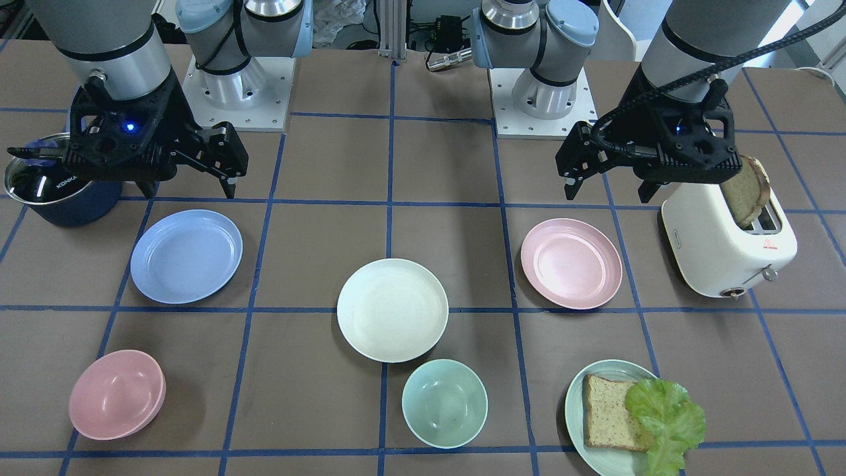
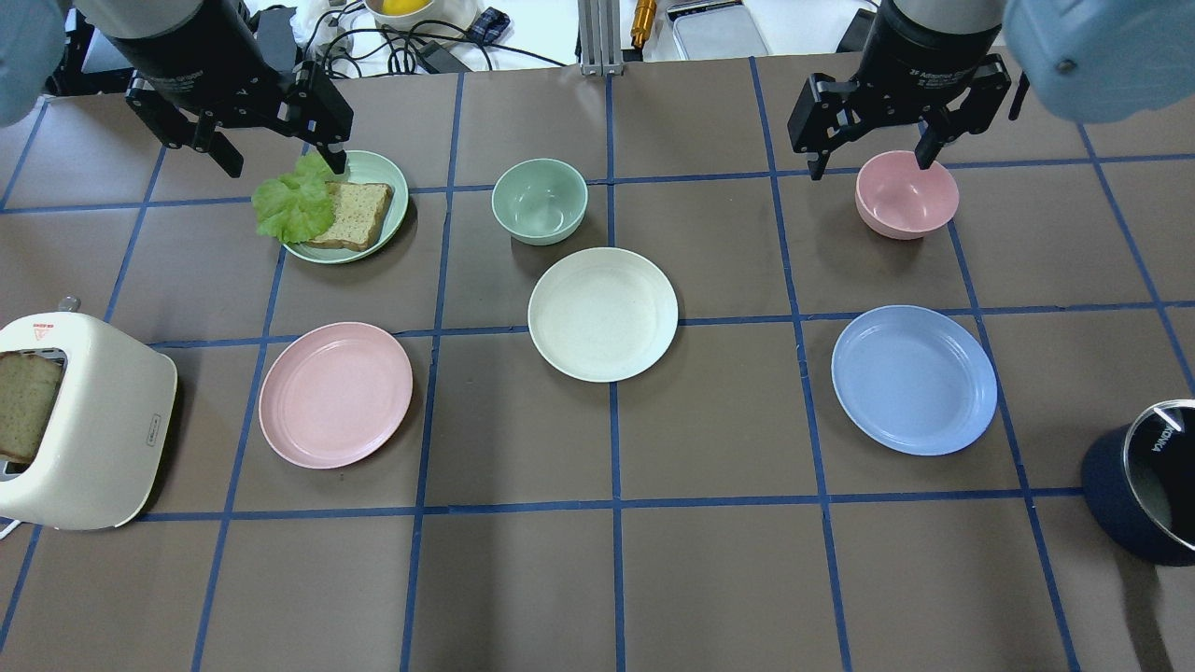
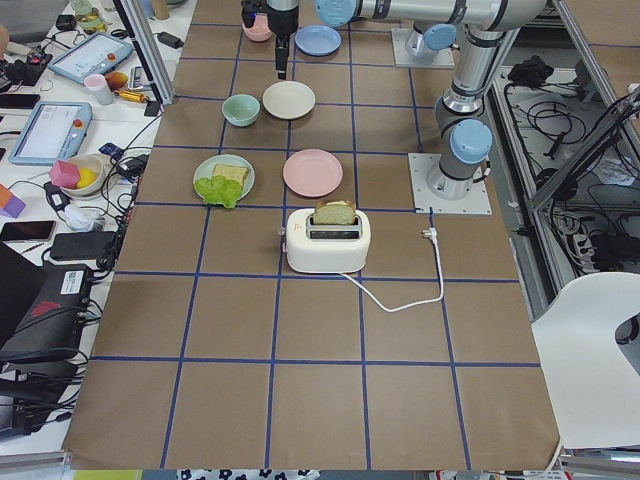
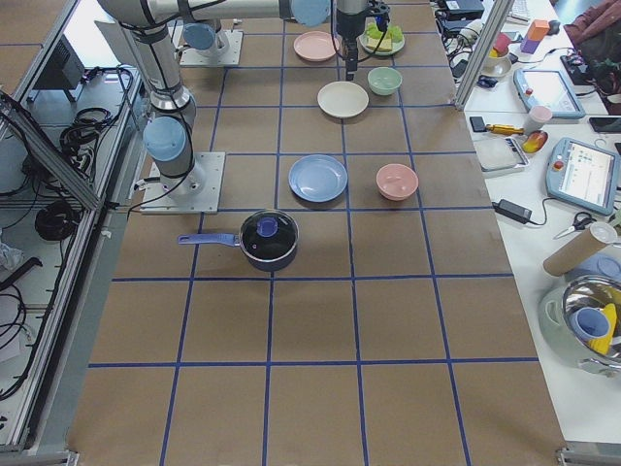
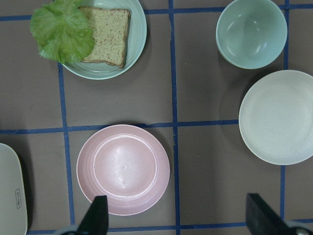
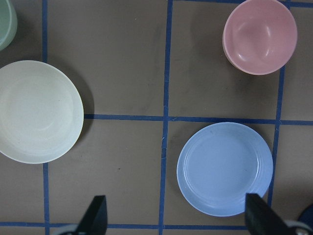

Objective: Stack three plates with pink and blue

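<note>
Three plates lie apart on the brown table. The cream-white plate (image 1: 392, 309) is in the middle, also in the overhead view (image 2: 603, 314). The pale pink plate (image 1: 571, 263) lies on my left side (image 2: 335, 394) and shows below my left gripper (image 5: 123, 169). The light blue plate (image 1: 186, 256) lies on my right side (image 2: 914, 379) and shows below my right gripper (image 6: 225, 169). My left gripper (image 1: 607, 190) and my right gripper (image 1: 189, 189) both hang open and empty, high above the table.
A white toaster (image 1: 727, 244) with a bread slice stands at my far left. A mint plate (image 1: 611, 416) holds bread and lettuce. A mint bowl (image 1: 444, 403) and a pink bowl (image 1: 117, 395) sit beyond the plates. A dark blue lidded pot (image 1: 59, 188) stands at my far right.
</note>
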Controlling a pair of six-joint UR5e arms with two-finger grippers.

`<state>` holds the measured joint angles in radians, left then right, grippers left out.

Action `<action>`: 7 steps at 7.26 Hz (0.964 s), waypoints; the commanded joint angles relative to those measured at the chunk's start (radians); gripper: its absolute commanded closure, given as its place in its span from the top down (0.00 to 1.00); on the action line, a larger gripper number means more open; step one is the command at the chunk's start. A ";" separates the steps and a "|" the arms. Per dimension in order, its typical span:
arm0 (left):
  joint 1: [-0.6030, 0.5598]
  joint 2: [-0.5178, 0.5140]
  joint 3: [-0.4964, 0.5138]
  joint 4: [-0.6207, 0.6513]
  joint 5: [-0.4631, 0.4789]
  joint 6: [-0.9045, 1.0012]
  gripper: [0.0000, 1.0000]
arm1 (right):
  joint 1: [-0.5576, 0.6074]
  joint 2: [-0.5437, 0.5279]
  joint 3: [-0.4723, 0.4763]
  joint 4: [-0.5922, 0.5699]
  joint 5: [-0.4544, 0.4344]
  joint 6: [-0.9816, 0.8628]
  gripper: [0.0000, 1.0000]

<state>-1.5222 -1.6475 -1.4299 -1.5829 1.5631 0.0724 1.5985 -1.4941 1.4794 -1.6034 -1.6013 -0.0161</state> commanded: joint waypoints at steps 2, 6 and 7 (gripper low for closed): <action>0.001 -0.002 -0.001 0.000 -0.001 0.001 1.00 | -0.043 0.000 0.002 0.005 -0.040 -0.036 0.99; 0.004 -0.029 -0.055 -0.008 -0.003 -0.009 1.00 | -0.133 0.000 0.033 0.039 -0.055 -0.172 0.91; 0.004 -0.034 -0.117 0.004 0.002 -0.009 1.00 | -0.135 0.000 0.036 0.031 -0.055 -0.177 0.91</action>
<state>-1.5197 -1.6720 -1.4888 -1.5865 1.5614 0.0636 1.4759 -1.4938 1.5066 -1.5667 -1.6566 -0.1706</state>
